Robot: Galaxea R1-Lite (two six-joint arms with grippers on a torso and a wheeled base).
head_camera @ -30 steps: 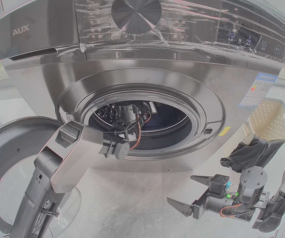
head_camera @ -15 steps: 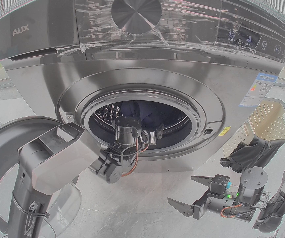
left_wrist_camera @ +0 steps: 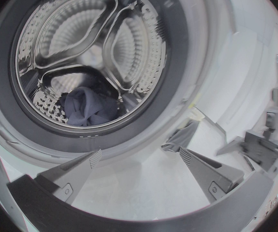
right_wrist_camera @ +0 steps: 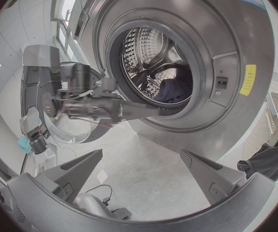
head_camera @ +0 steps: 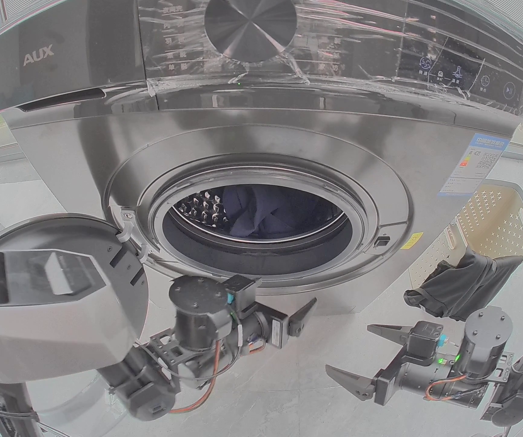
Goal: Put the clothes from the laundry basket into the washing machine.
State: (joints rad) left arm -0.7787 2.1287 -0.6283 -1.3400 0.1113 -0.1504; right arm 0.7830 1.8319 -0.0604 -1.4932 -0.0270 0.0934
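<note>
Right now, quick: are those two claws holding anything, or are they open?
Left gripper: open, holding nothing.
Right gripper: open, holding nothing.

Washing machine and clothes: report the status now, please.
Left claw open, empty. Right claw open, empty. Blue garment in the drum; black garment draped on the laundry basket rim. Door open, nothing in the way.
</note>
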